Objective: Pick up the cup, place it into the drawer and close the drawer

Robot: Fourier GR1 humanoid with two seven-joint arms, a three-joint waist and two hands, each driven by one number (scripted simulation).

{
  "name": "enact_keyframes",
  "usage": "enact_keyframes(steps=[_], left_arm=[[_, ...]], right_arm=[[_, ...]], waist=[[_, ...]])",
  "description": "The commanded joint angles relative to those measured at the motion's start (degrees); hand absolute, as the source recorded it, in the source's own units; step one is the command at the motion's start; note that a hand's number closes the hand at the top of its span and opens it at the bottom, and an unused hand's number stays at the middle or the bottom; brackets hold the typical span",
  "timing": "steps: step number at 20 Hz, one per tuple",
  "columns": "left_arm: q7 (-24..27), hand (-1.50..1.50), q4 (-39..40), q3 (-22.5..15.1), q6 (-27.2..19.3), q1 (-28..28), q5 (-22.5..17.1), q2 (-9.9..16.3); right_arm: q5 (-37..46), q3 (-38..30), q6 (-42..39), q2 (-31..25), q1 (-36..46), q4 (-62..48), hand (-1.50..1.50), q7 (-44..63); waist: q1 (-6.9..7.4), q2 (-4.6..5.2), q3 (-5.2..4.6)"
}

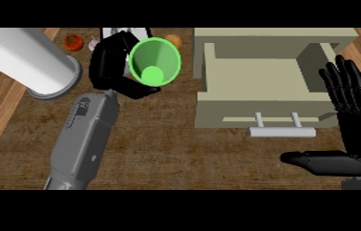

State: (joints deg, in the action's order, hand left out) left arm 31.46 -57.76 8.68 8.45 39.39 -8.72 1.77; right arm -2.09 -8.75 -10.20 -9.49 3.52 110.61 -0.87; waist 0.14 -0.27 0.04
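A green cup [154, 62] shows its open mouth toward me, left of the drawer. My left hand [111, 65] is curled round its left side and underside, thumb below the rim, holding it above the counter. The beige drawer [262, 77] stands pulled open at the right, its inside bare, with a white bar handle [282, 131] at its front. My right hand [342, 96] is at the right edge beside the drawer, fingers straight and up, thumb [317, 161] out to the left, holding nothing.
A large white cylinder [37, 63] stands at the far left. Behind the cup lie a red tomato [73, 42], a small pale bulb [93, 44] and an orange thing [173, 40]. Brown counter top [176, 144] spreads in front.
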Motion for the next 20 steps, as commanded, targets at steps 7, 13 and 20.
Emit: enact_keyframes(steps=[7,13,20], left_arm=[[-12.33,1.50,1.61,-7.96,-13.15,13.81,0.17,-1.74],[-10.91,1.50,12.96,-12.27,-19.77,22.53,-5.48,-1.76],[-13.89,1.50,19.86,-19.62,-24.78,29.01,-13.83,-1.76]], right_arm=[[-0.82,-1.19,-0.98,-0.69,1.65,-2.55,-1.50,-0.43],[-4.84,-3.29,-3.91,-3.03,0.12,1.85,-1.50,2.05],[-0.12,-0.32,-1.25,0.22,0.90,-1.93,-1.50,-1.29]], waist=[[-0.78,0.34,-0.03],[-1.96,0.51,-0.03],[-2.05,0.53,-0.02]])
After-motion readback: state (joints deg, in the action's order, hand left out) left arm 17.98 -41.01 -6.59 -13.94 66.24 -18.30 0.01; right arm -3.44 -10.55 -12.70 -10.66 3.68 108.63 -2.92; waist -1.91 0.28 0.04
